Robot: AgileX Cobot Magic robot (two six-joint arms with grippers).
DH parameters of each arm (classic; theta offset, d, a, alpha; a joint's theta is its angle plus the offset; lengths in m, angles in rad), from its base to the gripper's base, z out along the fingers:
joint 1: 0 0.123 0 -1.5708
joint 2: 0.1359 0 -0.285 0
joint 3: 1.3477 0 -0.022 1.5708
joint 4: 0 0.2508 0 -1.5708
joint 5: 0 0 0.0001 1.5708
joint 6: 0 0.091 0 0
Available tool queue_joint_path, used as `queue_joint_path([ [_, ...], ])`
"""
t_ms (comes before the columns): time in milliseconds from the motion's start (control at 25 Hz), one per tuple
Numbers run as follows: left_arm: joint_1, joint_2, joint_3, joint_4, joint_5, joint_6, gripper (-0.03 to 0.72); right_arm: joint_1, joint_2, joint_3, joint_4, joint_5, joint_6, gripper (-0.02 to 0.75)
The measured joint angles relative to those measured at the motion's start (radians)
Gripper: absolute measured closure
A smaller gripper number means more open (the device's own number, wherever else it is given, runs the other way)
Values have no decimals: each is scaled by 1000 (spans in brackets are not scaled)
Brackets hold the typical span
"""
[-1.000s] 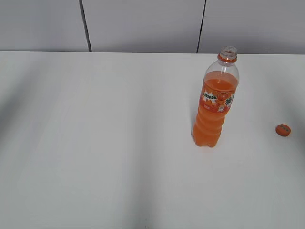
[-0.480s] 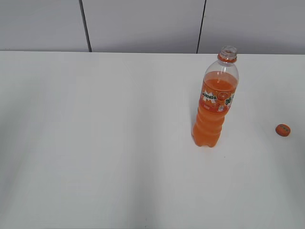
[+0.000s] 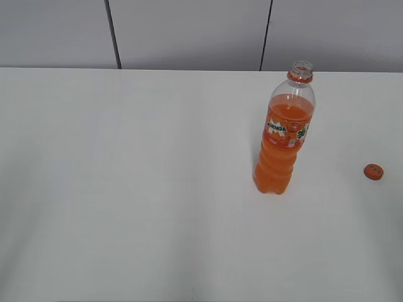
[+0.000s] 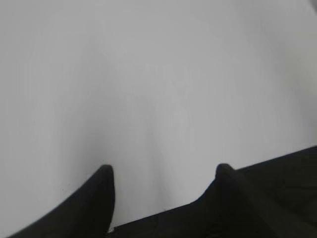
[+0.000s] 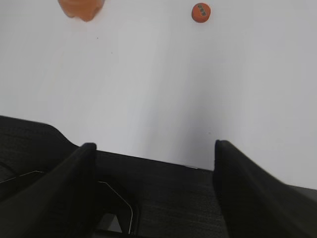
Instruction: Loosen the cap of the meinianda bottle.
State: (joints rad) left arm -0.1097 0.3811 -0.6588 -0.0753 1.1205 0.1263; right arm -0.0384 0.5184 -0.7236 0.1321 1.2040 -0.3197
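Observation:
The meinianda bottle (image 3: 283, 135) stands upright on the white table at the right, its neck open with only the orange ring on it. The cap (image 3: 374, 171) lies loose on the table to the bottle's right. In the right wrist view the bottle's base (image 5: 80, 8) shows at the top left and the cap (image 5: 200, 12) at the top. My right gripper (image 5: 153, 146) is open and empty, well short of both. My left gripper (image 4: 163, 171) is open and empty over bare table. Neither gripper shows in the exterior view.
The white table (image 3: 126, 189) runs to a grey panelled wall (image 3: 189, 31) at the back. A dark edge (image 5: 148, 198) lies under the right gripper, and a dark surface (image 4: 277, 188) under the left one.
The bottle and cap stand where they were. Shadows on the left of the table have faded.

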Motion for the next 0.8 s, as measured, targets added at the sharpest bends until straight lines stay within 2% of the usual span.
queue_joint_path([
  [320,0,-166,68,-42,-30,0,287,0,-160,128,0,4,5,202],
  [800,0,-384,90,-43,-83,-8,291,0,-371,138,0,7,-8,230],
])
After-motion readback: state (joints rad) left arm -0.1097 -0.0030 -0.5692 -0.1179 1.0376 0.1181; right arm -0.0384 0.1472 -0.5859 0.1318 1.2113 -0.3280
